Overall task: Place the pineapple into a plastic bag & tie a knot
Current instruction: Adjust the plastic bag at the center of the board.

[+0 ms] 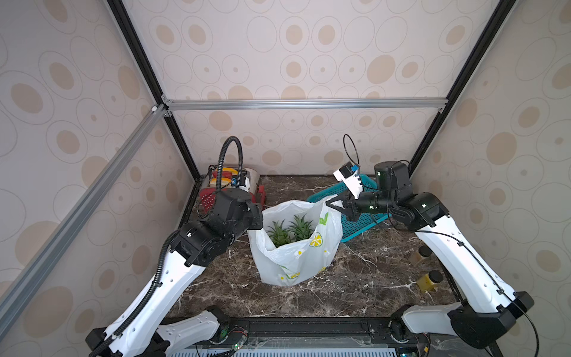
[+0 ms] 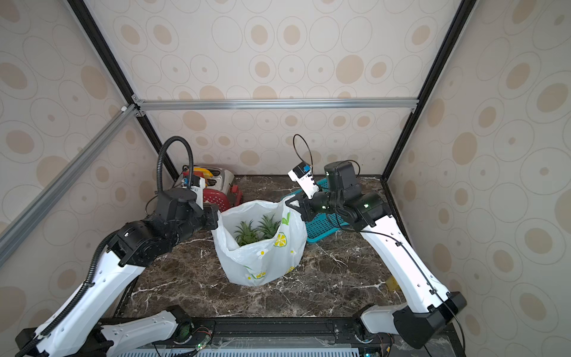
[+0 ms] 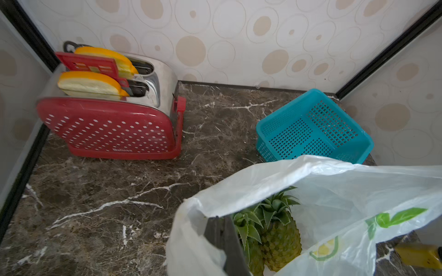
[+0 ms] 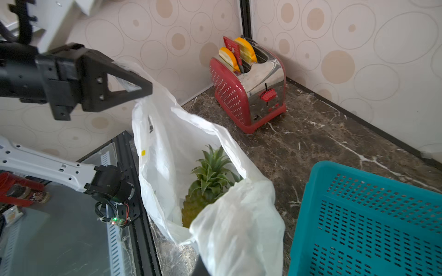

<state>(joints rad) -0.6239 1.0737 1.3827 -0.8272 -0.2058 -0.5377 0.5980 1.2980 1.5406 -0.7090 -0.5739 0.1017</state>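
Well, I noted plastic bag [image 1: 296,259] upright mid-table [image 1: 370,278], mouth wide open, two pineapples [image 1: 279,236] standing inside. Left gripper [image 4: 146,89] was clenched on bag's left rim, right gripper [image 1: 330,204] pinched on right rim. Teal basket [image 1: 361,225] sat far right, near bag; toaster [image 1: 251,180] far left.

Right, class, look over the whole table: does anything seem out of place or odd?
Yes. In the back corner, the toaster has a flat red slotted plastic piece standing up between its two bread slices. Plastic looks out of place in a toaster.
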